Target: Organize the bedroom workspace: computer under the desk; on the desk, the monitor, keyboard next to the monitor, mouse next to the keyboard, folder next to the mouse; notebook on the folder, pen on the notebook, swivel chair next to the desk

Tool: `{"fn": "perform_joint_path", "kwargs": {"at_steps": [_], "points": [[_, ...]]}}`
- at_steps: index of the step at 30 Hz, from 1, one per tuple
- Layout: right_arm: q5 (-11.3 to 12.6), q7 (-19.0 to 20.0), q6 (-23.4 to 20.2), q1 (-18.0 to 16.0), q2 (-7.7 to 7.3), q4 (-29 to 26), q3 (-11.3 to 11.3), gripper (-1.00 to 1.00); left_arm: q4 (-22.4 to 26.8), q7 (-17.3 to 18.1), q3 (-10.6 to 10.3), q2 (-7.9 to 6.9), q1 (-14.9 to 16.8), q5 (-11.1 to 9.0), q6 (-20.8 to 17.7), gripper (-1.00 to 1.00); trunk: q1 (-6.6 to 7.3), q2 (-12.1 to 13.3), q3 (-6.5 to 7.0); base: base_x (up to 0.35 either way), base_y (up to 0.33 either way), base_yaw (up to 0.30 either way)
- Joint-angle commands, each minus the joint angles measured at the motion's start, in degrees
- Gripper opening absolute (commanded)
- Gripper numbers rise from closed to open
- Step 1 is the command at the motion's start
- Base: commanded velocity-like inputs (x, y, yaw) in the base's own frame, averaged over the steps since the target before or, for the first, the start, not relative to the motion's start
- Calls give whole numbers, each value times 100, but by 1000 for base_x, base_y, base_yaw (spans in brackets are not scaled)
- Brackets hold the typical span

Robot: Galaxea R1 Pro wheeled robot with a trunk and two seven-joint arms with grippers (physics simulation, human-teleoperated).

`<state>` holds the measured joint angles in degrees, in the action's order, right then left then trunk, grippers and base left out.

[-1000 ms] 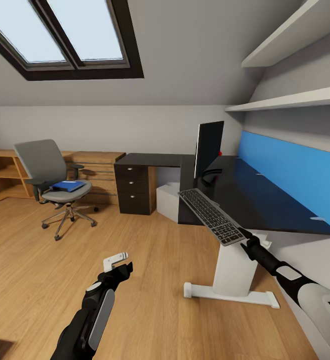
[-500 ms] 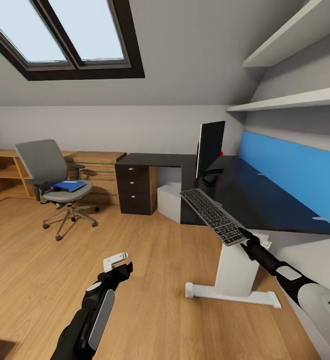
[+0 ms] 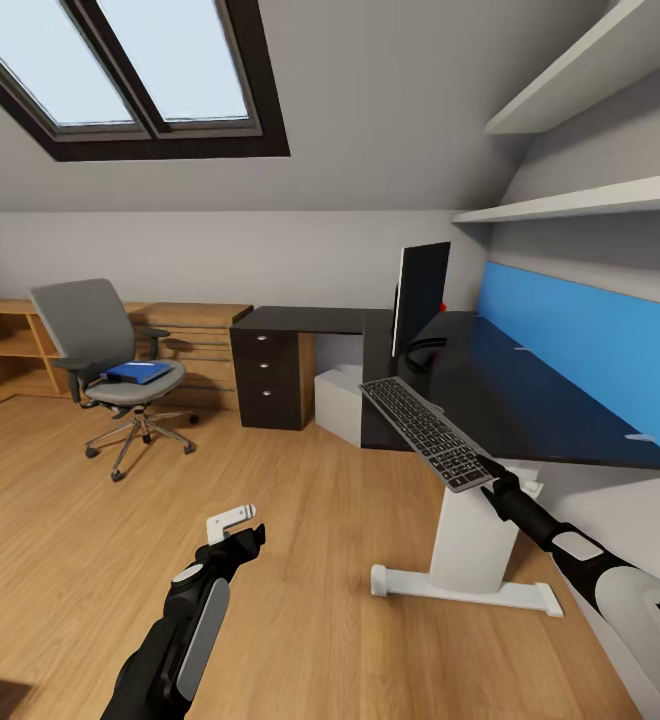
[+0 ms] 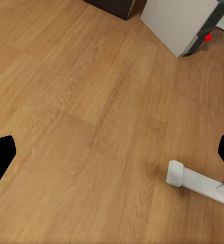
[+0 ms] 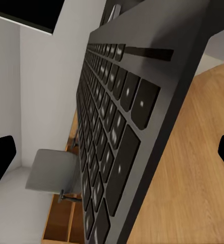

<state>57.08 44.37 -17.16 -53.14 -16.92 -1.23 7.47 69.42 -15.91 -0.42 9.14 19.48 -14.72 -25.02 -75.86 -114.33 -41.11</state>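
Head view looks across the bedroom's wood floor (image 3: 300, 560) toward the desk (image 3: 530, 400), whose glossy black top runs along the blue wall panel (image 3: 590, 340) at right. The right gripper (image 3: 492, 478) is open at the near end of the keyboard (image 3: 425, 430), which slants up and away from it, its far end over the desk's front edge just in front of the monitor (image 3: 418, 295); whether that far end touches the top is hard to tell. In the right wrist view the keyboard (image 5: 117, 132) runs away from the camera, dark keys catching light, and the fingertips (image 5: 0, 157) show as dark shapes at both edges of the picture. The monitor stands upright on the desk, seen nearly edge-on. Under the desk sits the computer (image 3: 338, 400), a pale box beside the dark drawer unit (image 3: 268, 378).

The left gripper (image 3: 238, 528) hangs low over bare floor with nothing between its fingers, which are spread wide; in the left wrist view the fingertips (image 4: 1, 157) sit far apart over the planks, with the desk's white foot (image 4: 193, 182) near.

Well apart from the desk, at the left, stands the swivel chair (image 3: 105, 345) with the blue folder (image 3: 138, 372) lying on its seat.
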Motion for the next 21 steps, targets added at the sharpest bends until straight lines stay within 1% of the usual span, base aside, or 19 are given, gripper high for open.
{"fn": "perform_joint_path", "kwargs": {"at_steps": [1,6,21], "points": [[-3,10,-51,-4,0,2,45,100,7,-47,-6,0,3,-58,-19,100,0,-3,-6,58,18,0],[-2,10,-51,-4,-2,1,44,100,-55,-34,-10,0,3,-62,-20,100,0,-3,-6,132,35,0],[-4,19,-51,-5,-11,0,46,100,-69,-52,-1,0,3,-58,-20,100,0,-3,-6,14,3,0]]}}
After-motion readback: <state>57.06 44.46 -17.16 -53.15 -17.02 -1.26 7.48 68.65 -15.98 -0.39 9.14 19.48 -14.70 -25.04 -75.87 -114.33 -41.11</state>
